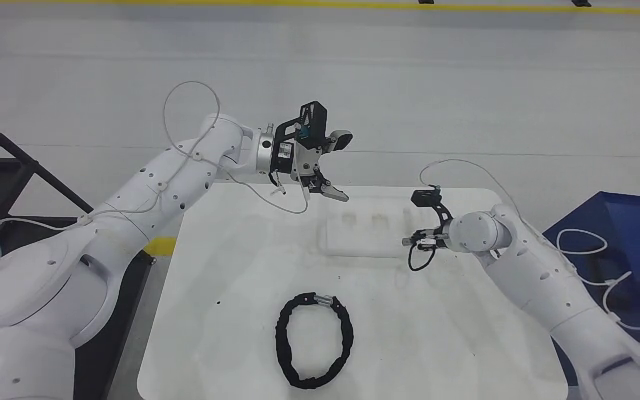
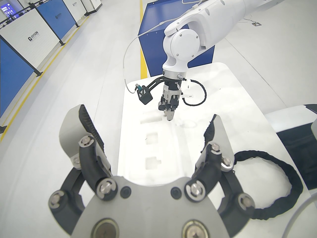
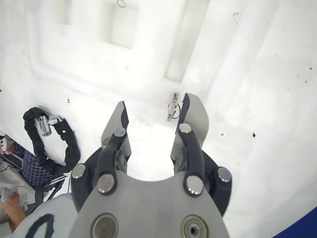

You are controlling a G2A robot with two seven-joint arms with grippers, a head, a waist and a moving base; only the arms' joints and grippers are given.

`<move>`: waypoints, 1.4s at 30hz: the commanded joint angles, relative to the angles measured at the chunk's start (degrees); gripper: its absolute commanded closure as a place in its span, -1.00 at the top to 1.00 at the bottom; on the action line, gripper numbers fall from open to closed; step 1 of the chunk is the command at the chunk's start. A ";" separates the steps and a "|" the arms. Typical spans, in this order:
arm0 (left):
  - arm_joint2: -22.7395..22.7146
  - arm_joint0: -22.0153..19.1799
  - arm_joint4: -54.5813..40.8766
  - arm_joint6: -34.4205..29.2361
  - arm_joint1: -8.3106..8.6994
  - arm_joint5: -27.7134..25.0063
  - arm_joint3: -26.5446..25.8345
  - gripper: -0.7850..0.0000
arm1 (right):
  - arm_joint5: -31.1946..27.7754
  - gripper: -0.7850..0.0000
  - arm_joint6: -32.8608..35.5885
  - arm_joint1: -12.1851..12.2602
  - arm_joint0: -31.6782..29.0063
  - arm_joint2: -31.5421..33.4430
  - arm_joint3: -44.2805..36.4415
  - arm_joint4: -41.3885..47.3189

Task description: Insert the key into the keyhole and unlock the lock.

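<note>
A black fabric-covered chain lock (image 1: 315, 340) lies looped near the table's front, its silver lock cylinder (image 3: 44, 126) at the join. A small silver key on a ring (image 3: 172, 110) lies on the table against the edge of the white foam tray (image 3: 81, 73). My right gripper (image 3: 156, 102) hangs open just above it, with the key close beside one fingertip (image 3: 187, 102) and nothing held. My left gripper (image 2: 148, 122) is open and empty, raised above the table's back edge, near the middle. From there it looks toward the right gripper (image 2: 169, 113) and the chain lock (image 2: 272, 174).
The foam tray (image 1: 375, 235) with several rectangular recesses sits at the back middle of the white table (image 1: 230, 330). A blue cabinet (image 1: 600, 215) stands beyond the table's right side. Open tabletop surrounds the chain lock.
</note>
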 commanded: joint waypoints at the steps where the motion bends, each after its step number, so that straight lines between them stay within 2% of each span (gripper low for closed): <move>1: 0.00 0.00 0.00 0.00 0.00 0.00 0.00 1.00 | 0.22 -0.15 0.16 -0.04 -0.15 0.19 -0.03 -0.21; 6: 0.00 0.00 0.00 0.00 0.00 0.00 0.00 1.00 | 0.88 -0.14 0.45 -0.22 -0.47 0.59 0.28 -0.83; 13: 0.00 0.00 0.00 0.00 0.00 0.00 0.00 1.00 | 1.23 -0.43 0.35 -0.73 -0.58 0.82 1.47 -1.41; 20: 0.00 0.00 0.00 0.00 0.00 0.00 0.00 1.00 | 1.77 -0.53 0.43 -1.59 -0.03 0.41 3.21 -2.28; 25: 0.00 0.00 0.00 0.00 0.00 0.00 0.00 1.00 | 2.00 -0.76 0.38 -2.39 0.52 -0.20 4.69 -2.93; 29: 0.00 0.00 0.00 0.00 0.00 0.00 0.00 1.00 | 2.12 -0.84 0.06 -3.00 0.97 -0.42 5.80 -3.14; 31: 0.00 0.00 0.00 0.00 0.00 0.00 0.00 1.00 | 2.24 -1.00 -0.15 -3.27 1.24 -0.45 6.37 -3.30; 42: 0.00 0.00 0.00 0.00 0.00 0.00 0.00 1.00 | 3.23 -1.00 1.27 -4.06 2.47 -0.16 6.13 -5.50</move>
